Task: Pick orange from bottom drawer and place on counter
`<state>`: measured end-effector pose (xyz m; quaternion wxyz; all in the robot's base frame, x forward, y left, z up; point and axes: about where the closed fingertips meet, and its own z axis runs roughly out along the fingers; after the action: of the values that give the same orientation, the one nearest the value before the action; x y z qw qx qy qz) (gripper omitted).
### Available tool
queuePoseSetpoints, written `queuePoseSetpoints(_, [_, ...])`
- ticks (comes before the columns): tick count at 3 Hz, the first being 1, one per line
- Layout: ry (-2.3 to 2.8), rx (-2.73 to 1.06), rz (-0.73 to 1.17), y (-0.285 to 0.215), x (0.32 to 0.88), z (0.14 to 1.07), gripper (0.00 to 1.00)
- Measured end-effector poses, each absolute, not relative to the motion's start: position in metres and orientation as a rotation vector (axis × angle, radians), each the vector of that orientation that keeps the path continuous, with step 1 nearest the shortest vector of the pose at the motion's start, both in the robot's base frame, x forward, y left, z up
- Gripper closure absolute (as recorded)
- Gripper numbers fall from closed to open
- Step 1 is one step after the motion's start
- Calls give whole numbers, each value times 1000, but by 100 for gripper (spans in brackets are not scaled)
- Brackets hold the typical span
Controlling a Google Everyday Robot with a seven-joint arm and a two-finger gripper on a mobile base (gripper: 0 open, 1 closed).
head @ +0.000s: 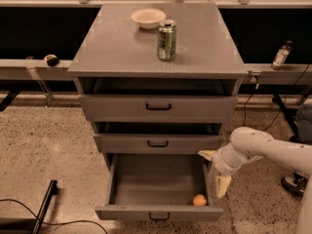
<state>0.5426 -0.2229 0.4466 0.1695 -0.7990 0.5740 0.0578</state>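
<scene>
The arm (278, 152) runs off the right edge. Its gripper (211, 174) hangs just outside the right wall of the bottom drawer (146, 186), its fingers spread and grasping nothing. That drawer is pulled out, with the orange (199, 200) in its near right corner (close against the front panel). The counter (112, 48) carries a bowl (148, 18) and a can (166, 32) near the middle, with open surface on either side.

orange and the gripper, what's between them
In the camera view, only the right wall of the bottom drawer lies between the orange and the gripper, open just beside that drawer.
</scene>
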Motion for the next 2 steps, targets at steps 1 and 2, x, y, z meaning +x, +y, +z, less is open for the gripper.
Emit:
queuePoseSetpoints(1, [1695, -2135, 224, -231, 555, 417, 0])
queuePoseSetpoints(2, [1811, -1968, 267, -239, 564, 367, 0])
